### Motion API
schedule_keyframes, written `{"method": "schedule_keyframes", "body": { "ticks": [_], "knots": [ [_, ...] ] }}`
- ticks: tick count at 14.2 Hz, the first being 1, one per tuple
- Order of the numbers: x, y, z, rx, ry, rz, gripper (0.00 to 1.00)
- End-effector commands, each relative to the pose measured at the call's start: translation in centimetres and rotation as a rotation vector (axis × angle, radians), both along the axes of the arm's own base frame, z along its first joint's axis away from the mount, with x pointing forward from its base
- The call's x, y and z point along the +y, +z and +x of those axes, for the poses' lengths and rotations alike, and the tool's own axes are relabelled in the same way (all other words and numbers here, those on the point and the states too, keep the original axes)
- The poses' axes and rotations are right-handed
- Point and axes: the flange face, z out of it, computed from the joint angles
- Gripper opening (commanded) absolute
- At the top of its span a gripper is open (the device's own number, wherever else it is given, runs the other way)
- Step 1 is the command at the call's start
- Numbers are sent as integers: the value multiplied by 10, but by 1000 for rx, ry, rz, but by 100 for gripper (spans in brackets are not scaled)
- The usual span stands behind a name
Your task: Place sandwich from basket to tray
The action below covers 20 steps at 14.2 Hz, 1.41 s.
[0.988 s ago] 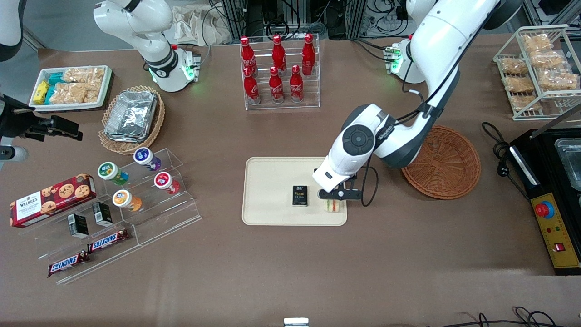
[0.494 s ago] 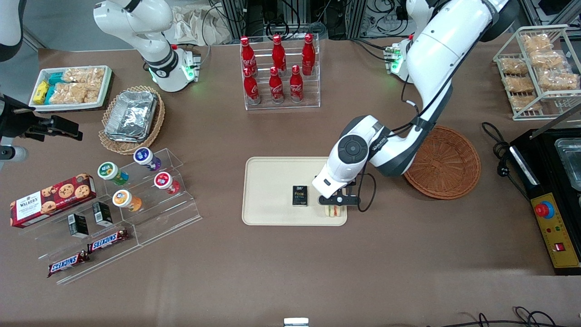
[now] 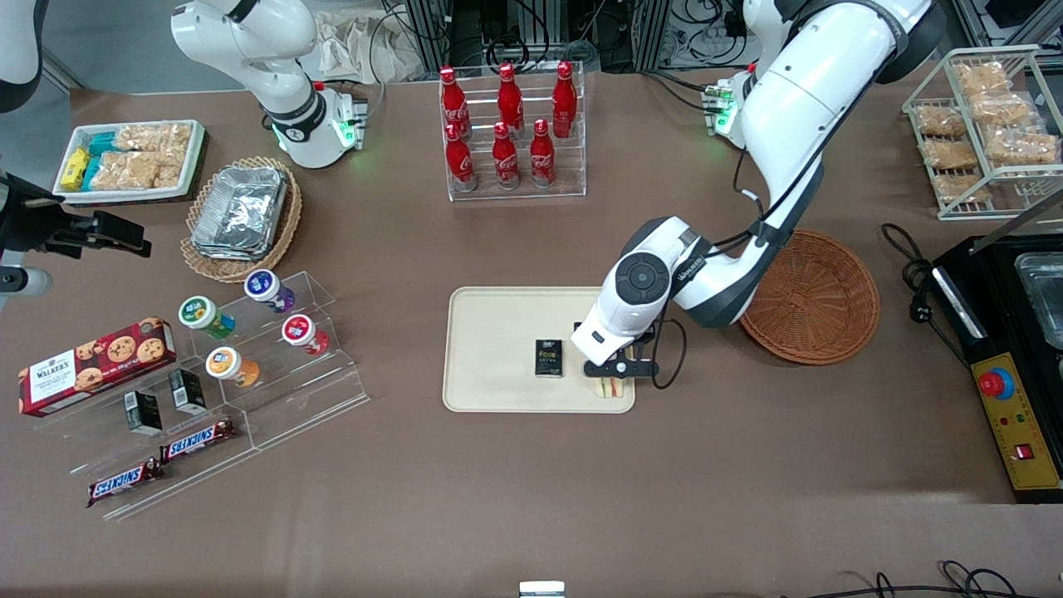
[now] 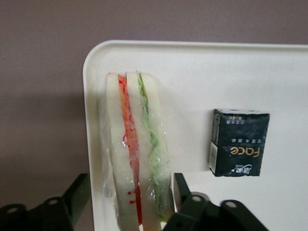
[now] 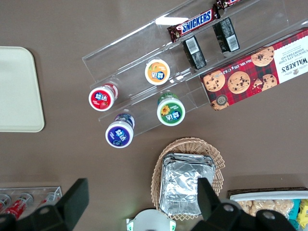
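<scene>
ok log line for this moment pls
stage: placing | pincer: open, straddling sandwich | sandwich: on tray corner, beside black box | basket: empty

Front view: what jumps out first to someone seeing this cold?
The working arm's claw is low over the corner of the cream tray nearest the reddish-brown basket, its fingers open on either side of the wrapped sandwich, which rests on edge on the tray. A small black box lies on the tray beside it. The basket holds nothing, and six red cola bottles stand in a clear rack farther from the camera.
</scene>
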Motion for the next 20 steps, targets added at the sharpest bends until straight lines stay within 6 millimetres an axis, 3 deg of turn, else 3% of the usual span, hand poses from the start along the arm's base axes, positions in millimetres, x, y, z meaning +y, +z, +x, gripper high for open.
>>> {"method": "schedule_keyframes", "body": {
  "ticks": [1, 3, 6, 7, 8, 10, 11, 15, 18, 19, 20],
  "knots": [
    [0, 53, 11, -74, 34, -13, 99],
    [18, 103, 16, -95, 73, 26, 99],
    [37, 176, 2, -121, 93, 85, 99],
    [64, 203, 4, -121, 126, 103, 99],
    [77, 234, -5, -107, 109, 95, 100],
    [139, 286, -6, -74, 79, 72, 99],
    [159, 308, -16, -68, 46, 64, 99],
    [261, 344, -48, -72, -123, 52, 99],
    [332, 352, -47, -39, -243, 33, 100],
    [346, 357, -42, -46, -210, 18, 100],
    [347, 361, -37, -54, -204, 10, 100]
  ]
}}
